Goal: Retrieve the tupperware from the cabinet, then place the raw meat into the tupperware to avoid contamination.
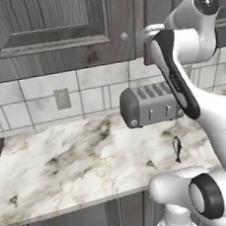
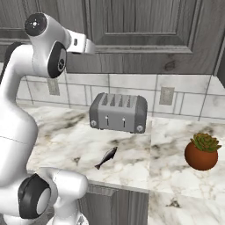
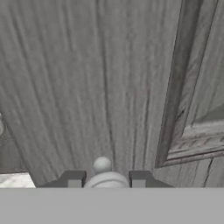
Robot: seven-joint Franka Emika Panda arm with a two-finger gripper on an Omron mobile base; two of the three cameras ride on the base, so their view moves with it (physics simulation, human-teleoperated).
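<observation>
The gripper [image 3: 106, 178] is clamped on the cabinet [image 3: 87, 78] door's silver knob [image 3: 102, 165], ready to pull, while the raw meat [image 2: 106, 158] waits on the table [image 2: 176, 176].

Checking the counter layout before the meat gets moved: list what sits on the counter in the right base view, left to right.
raw meat → toaster → potted succulent

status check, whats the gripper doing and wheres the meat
Gripper shut on cabinet knob. Cabinet door slightly open. Raw meat on counter before toaster.
</observation>
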